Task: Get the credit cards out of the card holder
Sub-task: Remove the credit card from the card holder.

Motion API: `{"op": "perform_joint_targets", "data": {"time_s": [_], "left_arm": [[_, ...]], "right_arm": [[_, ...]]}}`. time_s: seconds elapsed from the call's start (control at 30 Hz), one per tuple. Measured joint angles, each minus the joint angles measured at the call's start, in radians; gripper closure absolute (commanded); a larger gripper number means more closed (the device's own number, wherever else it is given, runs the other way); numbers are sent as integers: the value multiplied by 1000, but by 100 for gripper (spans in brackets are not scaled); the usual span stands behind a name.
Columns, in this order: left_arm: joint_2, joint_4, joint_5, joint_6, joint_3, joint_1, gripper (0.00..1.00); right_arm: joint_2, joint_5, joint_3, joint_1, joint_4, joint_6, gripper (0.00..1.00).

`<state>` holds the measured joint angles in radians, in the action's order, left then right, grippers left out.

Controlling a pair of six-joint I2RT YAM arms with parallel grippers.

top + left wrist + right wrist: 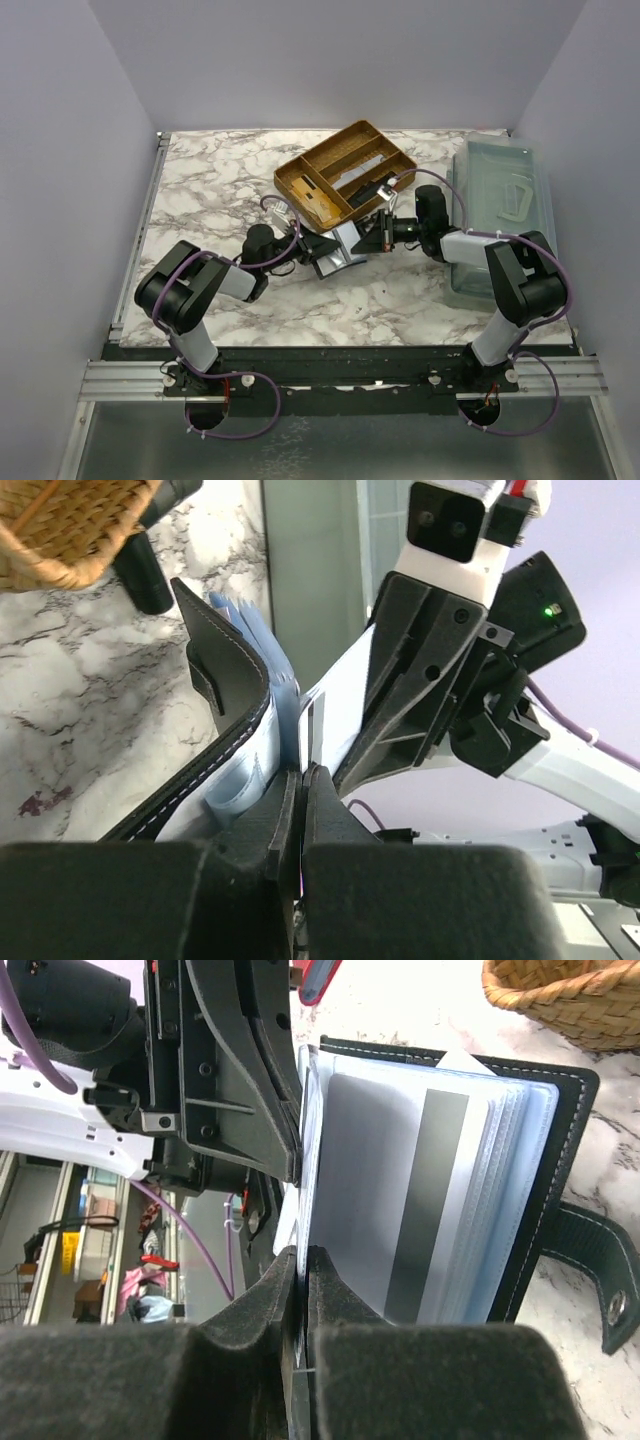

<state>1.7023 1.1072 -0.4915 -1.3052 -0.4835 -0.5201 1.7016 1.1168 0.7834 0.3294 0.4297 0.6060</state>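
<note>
The holder (562, 1150) is held open over about the middle of the table (215, 185), just on the near side of a wicker tray (292, 182), with both arms meeting over it. From above it is mostly covered by them; only a pale grey patch shows, and it is lifted off the marble.

The left end effector (303, 776) is closed tight on the edge of a thin pale sheet (335, 705). The right end effector (301, 1256) pinches the opposite edge of that same sheet, its fingers almost touching. The sheet is seen edge-on in both wrist views, so card or clear sleeve cannot be told.

Behind it, the right wrist view shows one of the cards (375, 1190), pale grey with a darker stripe, tucked in the front sleeve, and more sleeves fanned behind it, their contents blurred. The strap (588, 1260) with its snap hangs off the holder's edge, partly cut off.

A clear bin (500, 165) lies along the right edge; what is inside is hard to make out
</note>
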Motion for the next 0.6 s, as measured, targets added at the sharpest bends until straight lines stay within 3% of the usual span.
{"op": "perform_joint_targets", "data": {"time_s": [0.13,0.2,0.43,0.6], "left_arm": [[0,42,-24,6,0,6,100],[-3,51,-35,16,1,10,100],[-33,59,-117,71,35,63,100],[-66,55,-183,119,72,95,100]], "right_arm": [[1,33,0,5,0,5,53],[1,58,2,14,-6,-11,43],[-56,127,35,-8,-109,-177,21],[-155,161,35,-77,-153,-314,20]]}}
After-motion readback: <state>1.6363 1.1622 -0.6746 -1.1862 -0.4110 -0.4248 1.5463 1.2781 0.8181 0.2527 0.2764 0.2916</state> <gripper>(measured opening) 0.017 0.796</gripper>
